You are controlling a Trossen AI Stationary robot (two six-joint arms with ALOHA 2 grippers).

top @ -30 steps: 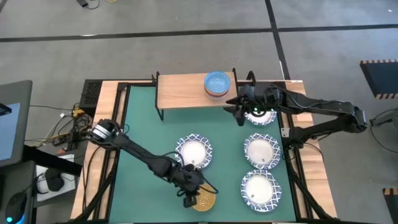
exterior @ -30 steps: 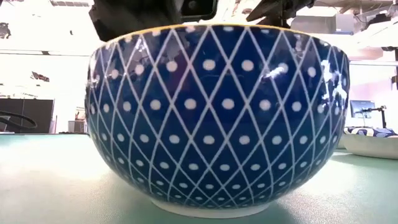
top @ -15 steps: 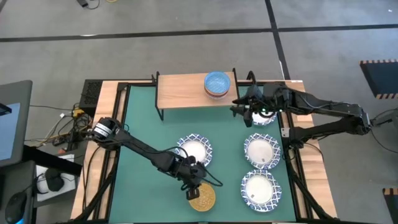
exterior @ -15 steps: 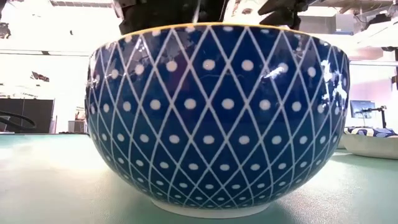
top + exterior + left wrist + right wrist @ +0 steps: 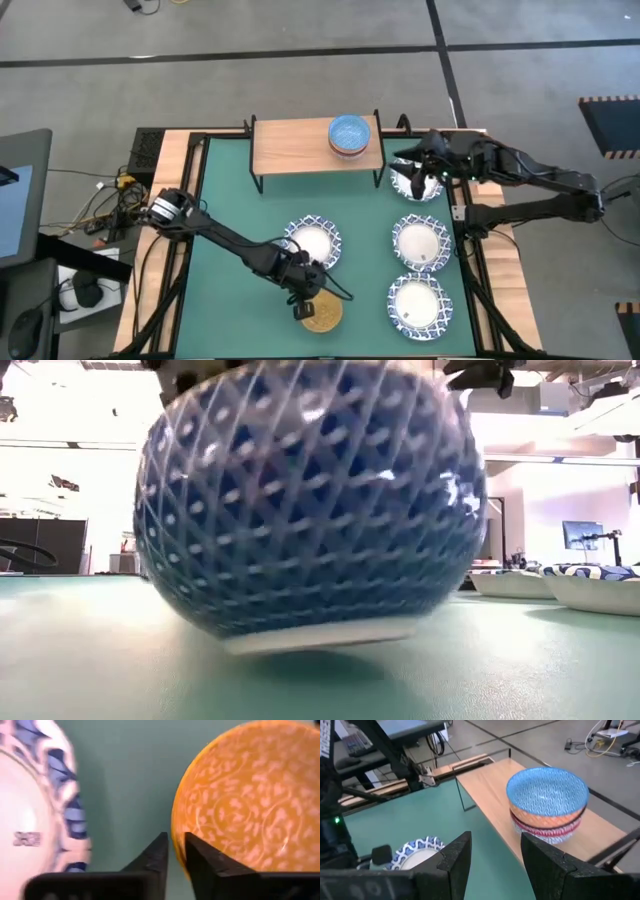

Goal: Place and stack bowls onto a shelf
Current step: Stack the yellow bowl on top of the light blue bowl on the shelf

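While the left claw (image 5: 303, 304) pinched the near-left rim of the yellow-orange bowl (image 5: 323, 316), fingers nearly closed, tipping it at the bench's (image 5: 225, 200) near edge, the shelf (image 5: 290, 147) lay far across w/ three stacked bowls (image 5: 349, 135). Right claw (image 5: 408, 170), open & empty, hovered over a white bowl (image 5: 420, 185) beside the shelf.

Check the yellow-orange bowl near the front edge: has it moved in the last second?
Yes. The yellow-orange bowl, gripped at its rim by the left gripper, has shifted left and tilted, closer to the nearest white bowl.
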